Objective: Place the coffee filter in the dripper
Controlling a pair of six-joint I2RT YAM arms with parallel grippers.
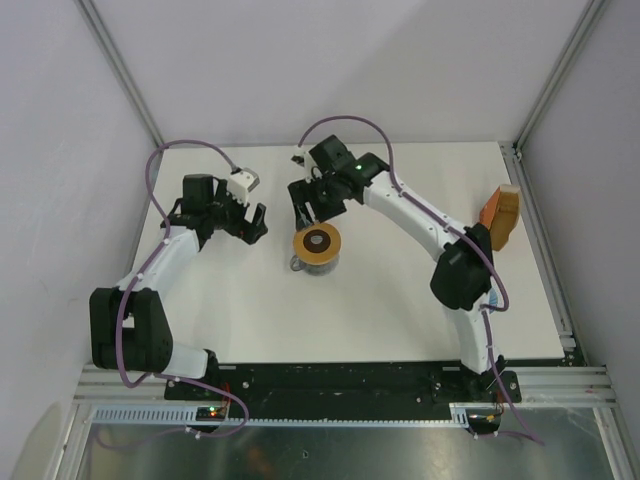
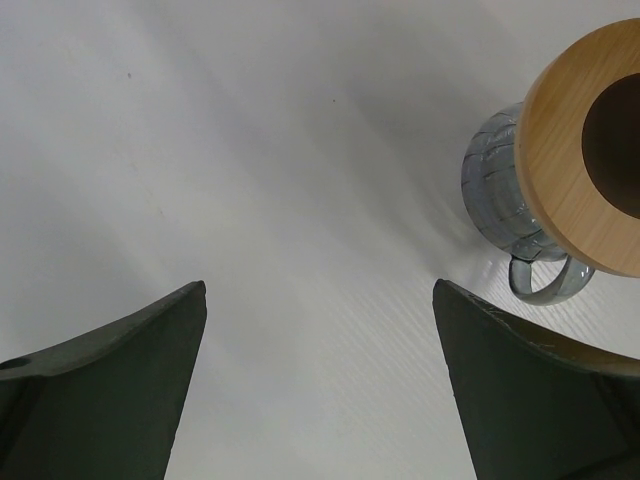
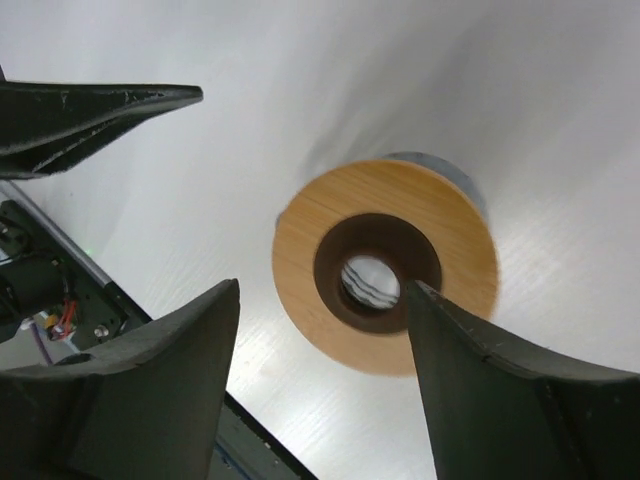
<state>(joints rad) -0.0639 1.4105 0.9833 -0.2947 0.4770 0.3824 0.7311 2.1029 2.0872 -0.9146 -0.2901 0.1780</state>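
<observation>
Well, coffee filter (image 1: 500, 215) at frame's right edge: thin paper, prob. light, floppy; pinch an edge gently. Meanwhile left claw (image 2: 318, 285) & right claw (image 3: 322, 290) both apart.

Top cam: fixed high at near edge, looks down on whole table (image 1: 400, 300). L & R wrist cams: close, low, facing tabletop. All 3 share wooden disc (image 1: 302, 243) on glass jug (image 2: 495, 190): cut off right in L, centre in R.

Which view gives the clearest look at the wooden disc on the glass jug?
Right wrist: the wooden disc sits large and nearly whole mid-frame, its dark centre hole plain. Top external shows the disc whole but small. Left wrist cuts the disc off at the right edge, above the glass jug.
</observation>
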